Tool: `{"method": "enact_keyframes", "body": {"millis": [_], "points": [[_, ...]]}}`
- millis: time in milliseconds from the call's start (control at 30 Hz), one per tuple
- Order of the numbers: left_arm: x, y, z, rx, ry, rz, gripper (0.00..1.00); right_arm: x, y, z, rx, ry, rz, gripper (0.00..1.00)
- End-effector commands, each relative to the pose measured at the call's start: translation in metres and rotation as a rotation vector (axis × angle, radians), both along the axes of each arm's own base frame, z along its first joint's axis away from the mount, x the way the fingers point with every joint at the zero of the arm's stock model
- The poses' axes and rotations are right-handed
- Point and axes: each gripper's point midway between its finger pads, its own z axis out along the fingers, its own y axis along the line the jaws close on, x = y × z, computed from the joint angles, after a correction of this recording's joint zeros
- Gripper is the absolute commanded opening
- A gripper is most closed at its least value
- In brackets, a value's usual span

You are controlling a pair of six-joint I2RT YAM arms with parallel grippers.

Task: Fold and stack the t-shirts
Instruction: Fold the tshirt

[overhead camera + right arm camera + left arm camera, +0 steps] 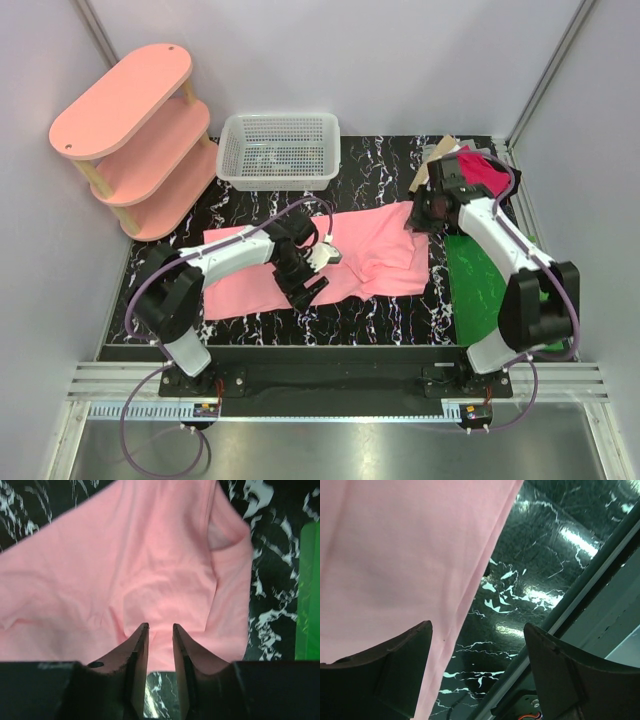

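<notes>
t-shirt (370,245) in salmon pink lies flat across the table (400,312), long axis left-right, near hem between the left gripper's (477,630) wide-released jaws, right end just ahead of the right gripper's (160,627) barely parted, empty jaws.

The light pink t-shirt (370,255) is soft, matt cloth with shallow creases, and the magenta-red t-shirt (485,172) is matt cloth too. The counter (390,175) is smooth and glossy, black with white marble veins and bright reflections. The green mat (470,290) looks shiny. The basket (280,178) is white plastic mesh. The shelf unit (125,100) has matt pink boards on pale wooden posts.
</notes>
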Motion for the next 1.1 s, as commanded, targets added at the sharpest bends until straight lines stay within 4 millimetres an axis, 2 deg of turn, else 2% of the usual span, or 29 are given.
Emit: {"method": "enact_keyframes", "body": {"millis": [0,67,133,267,400,600,733,900,1067], "points": [[-0.009,0.01,0.002,-0.006,0.01,-0.006,0.79,-0.058,0.033,-0.009,0.11,0.062,0.072,0.36],[-0.003,0.02,0.003,-0.011,0.007,0.021,0.79,-0.079,0.038,-0.02,0.123,0.09,0.088,0.38],[0.004,0.027,0.004,-0.02,0.003,0.042,0.78,-0.089,0.041,-0.034,0.138,0.116,0.082,0.38],[0.017,0.05,0.0,-0.003,-0.014,0.101,0.76,-0.091,0.04,-0.055,0.122,0.16,0.071,0.38],[0.017,0.068,-0.008,0.032,-0.039,0.115,0.75,-0.082,0.036,-0.066,0.074,0.168,0.069,0.37],[0.018,0.079,-0.003,0.031,-0.066,0.124,0.75,-0.068,0.035,-0.078,0.04,0.192,0.056,0.35],[0.028,0.087,-0.001,0.062,-0.104,0.158,0.75,-0.058,0.039,-0.085,0.036,0.207,0.05,0.34],[0.038,0.088,0.003,0.05,-0.143,0.181,0.75,-0.045,0.038,-0.08,0.021,0.179,0.041,0.34],[0.036,0.089,0.001,0.047,-0.145,0.186,0.75,-0.035,0.035,-0.076,-0.004,0.165,0.039,0.34]]}}
